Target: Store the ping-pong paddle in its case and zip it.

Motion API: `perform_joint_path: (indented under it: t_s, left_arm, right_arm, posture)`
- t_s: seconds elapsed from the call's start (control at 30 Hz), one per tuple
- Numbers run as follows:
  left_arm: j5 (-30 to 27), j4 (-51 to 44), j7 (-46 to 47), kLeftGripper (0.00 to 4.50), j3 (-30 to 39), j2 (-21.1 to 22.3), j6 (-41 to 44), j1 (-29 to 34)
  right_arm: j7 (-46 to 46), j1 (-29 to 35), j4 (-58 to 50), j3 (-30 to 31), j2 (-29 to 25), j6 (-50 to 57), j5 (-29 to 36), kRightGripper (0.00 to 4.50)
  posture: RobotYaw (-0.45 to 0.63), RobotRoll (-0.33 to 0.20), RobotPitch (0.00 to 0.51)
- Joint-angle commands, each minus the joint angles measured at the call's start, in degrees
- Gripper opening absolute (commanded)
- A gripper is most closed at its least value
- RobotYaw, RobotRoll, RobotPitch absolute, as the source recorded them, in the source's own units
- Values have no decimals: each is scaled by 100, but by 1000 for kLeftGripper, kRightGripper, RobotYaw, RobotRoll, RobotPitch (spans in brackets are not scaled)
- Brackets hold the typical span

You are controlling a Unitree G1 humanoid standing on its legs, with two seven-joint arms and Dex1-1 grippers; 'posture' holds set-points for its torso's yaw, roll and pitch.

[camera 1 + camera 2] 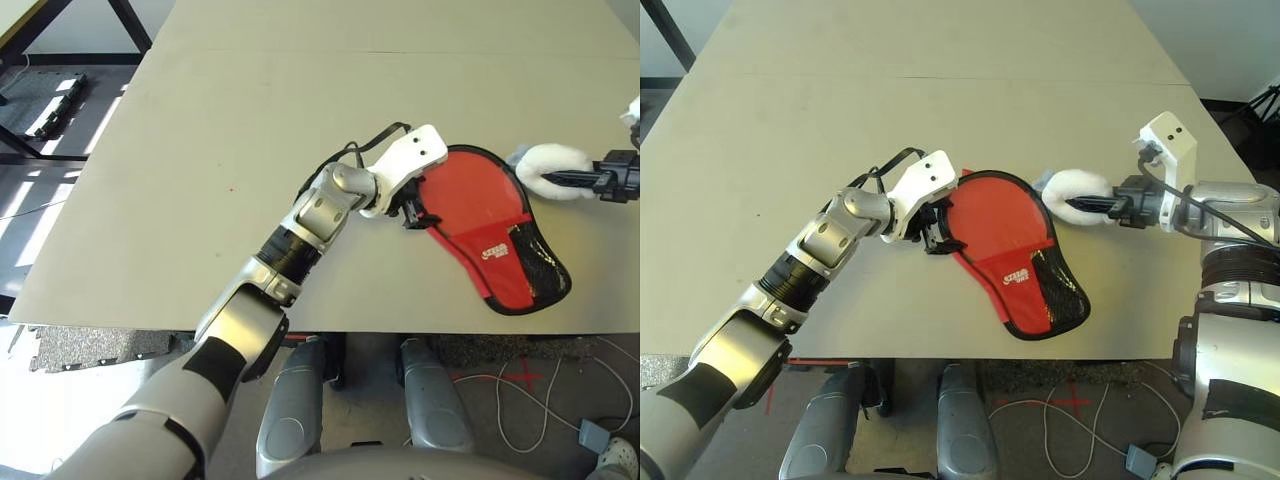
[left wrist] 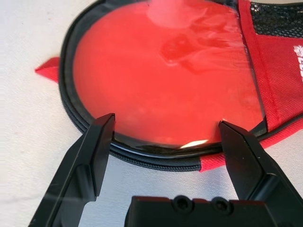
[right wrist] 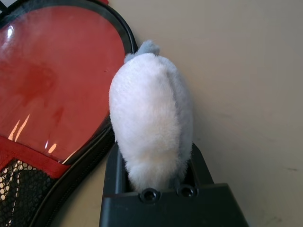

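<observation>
The paddle-shaped red fabric case (image 1: 1005, 240) with black trim lay flat on the pale beige table (image 1: 940, 110) near its front edge, its round end pointing away from the robot and its narrow end, carrying a black mesh pocket (image 1: 1060, 290) and a small white logo (image 1: 1017, 277), pointing toward the front edge. Through the clear, glossy window of the round part a red surface showed, seemingly the red rubber face of the ping-pong paddle (image 2: 165, 90) inside the case, though the handle could not be made out. The left gripper (image 2: 165, 142) sat at the round end's left rim, its two black fingers (image 2: 92, 151) spread wide apart on either side of the zipped black edge and holding nothing. The right gripper (image 1: 1095, 205) hovered just beside the case's upper right rim, its fingers closed on a white, fluffy, lumpy plush ball (image 3: 151, 132), which bulged out between them and hung close to the case's trim without clearly touching it. A red fabric tab (image 2: 47, 71) stuck out from the case's seam.
</observation>
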Motion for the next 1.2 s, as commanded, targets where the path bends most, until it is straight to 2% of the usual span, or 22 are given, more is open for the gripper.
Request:
perform_joint_path:
  t_s: [0.03, 0.33, 0.67, 0.97, 1.2]
  left_arm:
    - [-59, -211, -142, 4500, -55, -46, 20, -92]
    - [-40, -110, -492, 4500, -300, -128, 106, -107]
    - [104, 918, -654, 4500, -604, -487, 728, -369]
    - [191, 1261, -621, 4500, -657, -635, 880, -515]
    - [210, 1304, -626, 4500, -667, -667, 882, -507]
  right_arm:
    - [-67, 103, 3, -74, 17, 27, 10, 599]
    - [-88, 167, -68, -86, 73, 62, 25, 599]
    - [36, 222, -162, -90, -9, 117, 27, 599]
    - [507, 466, -458, -198, -345, 365, 200, 599]
    - [1247, 1076, -994, -253, -866, 840, 462, 599]
  posture:
    - [-173, 0, 285]
    - [-176, 0, 289]
    - [-190, 0, 295]
    - [-201, 0, 299]
    - [-212, 0, 299]
